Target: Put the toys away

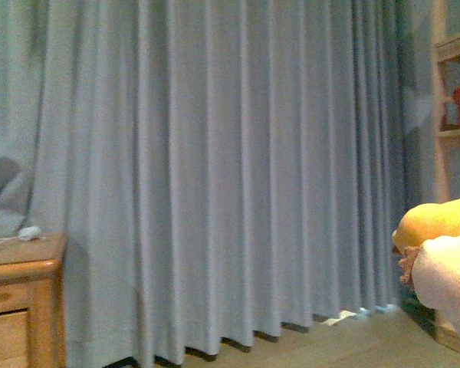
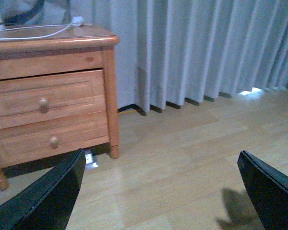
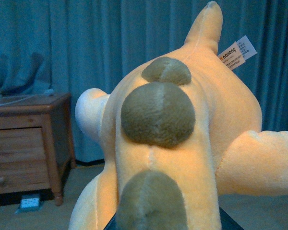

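The plush animal fills the right wrist view: orange-yellow fuzzy body, brownish round bumps along its back, a white tag near its tail. My right gripper is shut on it and holds it up off the floor; the fingers are almost hidden under the plush. In the front view the plush shows at the right edge, with a pale part below it. My left gripper is open and empty above the wooden floor, its dark fingers wide apart.
A wooden drawer cabinet stands on the left against the grey curtain, with a white cable and small white object on top. A wooden shelf holding a red container stands at the far right. Light wood floor lies below.
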Robot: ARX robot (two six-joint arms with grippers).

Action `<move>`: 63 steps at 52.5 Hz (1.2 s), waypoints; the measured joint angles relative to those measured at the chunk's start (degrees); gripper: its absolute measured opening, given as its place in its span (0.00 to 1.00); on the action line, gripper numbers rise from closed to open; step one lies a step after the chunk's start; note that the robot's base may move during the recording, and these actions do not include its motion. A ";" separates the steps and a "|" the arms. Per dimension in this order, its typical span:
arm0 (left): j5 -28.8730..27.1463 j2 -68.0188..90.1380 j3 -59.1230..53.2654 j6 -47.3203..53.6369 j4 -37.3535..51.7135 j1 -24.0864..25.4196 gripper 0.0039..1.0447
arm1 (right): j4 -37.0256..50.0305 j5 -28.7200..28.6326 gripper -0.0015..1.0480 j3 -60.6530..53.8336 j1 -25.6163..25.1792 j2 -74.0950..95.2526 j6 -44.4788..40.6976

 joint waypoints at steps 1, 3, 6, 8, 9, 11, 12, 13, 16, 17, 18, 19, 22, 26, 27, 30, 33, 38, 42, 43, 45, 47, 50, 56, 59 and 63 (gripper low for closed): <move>-0.04 0.00 0.00 0.00 0.02 0.00 0.94 | 0.00 -0.07 0.07 0.00 0.00 0.00 0.00; 0.00 0.00 0.00 0.02 0.00 0.00 0.94 | -0.02 -0.26 0.07 0.00 0.00 0.00 0.00; -0.02 0.00 0.00 0.02 0.02 0.00 0.94 | -0.02 -0.26 0.07 0.00 0.02 0.02 0.00; -0.04 -0.02 0.00 0.00 0.02 0.00 0.94 | 0.00 -0.24 0.07 0.00 0.02 0.02 0.00; -0.04 -0.02 0.00 0.00 0.02 0.00 0.94 | 0.00 -0.24 0.07 0.00 0.02 0.02 0.00; 0.00 -0.02 0.00 0.02 0.00 0.00 0.94 | 0.00 -0.26 0.07 0.00 0.02 0.02 0.00; -0.02 -0.02 0.00 0.00 0.02 -0.02 0.94 | 0.00 -0.24 0.07 0.00 0.02 0.02 0.00; -0.02 -0.02 0.00 0.02 0.00 0.00 0.94 | 0.00 -0.22 0.07 0.00 0.02 0.04 0.00; -0.07 -0.02 0.00 0.00 0.00 0.00 0.94 | 0.00 -0.24 0.07 0.00 0.02 0.02 0.00; -0.02 -0.02 0.00 0.02 0.00 0.00 0.94 | 0.00 -0.24 0.07 0.00 0.02 0.02 0.00; 0.04 -0.02 0.00 0.02 0.00 -0.02 0.94 | 0.00 -0.26 0.07 0.00 0.02 0.02 -0.02; 0.04 -0.02 0.00 0.02 0.00 -0.02 0.94 | 0.00 -0.26 0.07 0.00 0.02 0.02 -0.02; -0.02 -0.02 0.00 0.00 0.02 0.00 0.94 | -0.02 -0.22 0.07 0.00 0.02 0.04 0.00; 0.02 -0.02 0.00 0.00 0.00 0.00 0.94 | 0.00 -0.26 0.07 0.00 0.02 0.00 -0.02; 0.00 -0.04 0.00 0.00 0.00 0.00 0.94 | 0.00 -0.28 0.07 0.00 0.02 0.00 -0.09; -0.04 -0.04 0.00 0.02 0.02 0.00 0.94 | -0.02 -0.24 0.07 0.00 0.02 0.04 -0.07; -0.04 -0.04 0.00 0.02 0.02 0.00 0.94 | -0.02 -0.24 0.07 0.00 0.02 0.02 -0.09; 0.04 0.00 0.00 0.02 0.02 0.00 0.94 | -0.02 -0.17 0.07 0.00 0.02 0.04 -0.09; -0.07 -0.04 0.00 0.00 0.00 0.00 0.94 | 0.00 -0.13 0.07 0.00 0.00 0.04 -0.11; -0.04 -0.04 0.00 0.00 0.00 0.00 0.94 | 0.00 -0.17 0.07 0.00 0.00 0.04 -0.11; -0.07 -0.04 0.00 0.02 0.02 -0.02 0.94 | 0.00 -0.28 0.07 0.00 0.02 0.04 -0.11; 0.11 -0.04 0.00 0.02 0.02 0.00 0.94 | -0.02 -0.22 0.07 0.00 0.04 0.04 -0.11; -0.04 -0.04 0.00 0.00 0.00 0.00 0.94 | 0.00 -0.22 0.07 0.00 0.02 0.04 -0.13; 0.04 -0.04 0.00 0.00 0.02 0.00 0.94 | 0.00 -0.20 0.07 0.00 0.04 0.04 -0.11; -0.07 -0.04 0.00 0.00 0.02 0.00 0.94 | 0.00 -0.22 0.07 0.00 0.04 0.04 -0.13; 0.11 -0.02 0.00 0.02 0.02 -0.02 0.94 | 0.00 -0.07 0.07 0.00 0.02 0.00 -0.11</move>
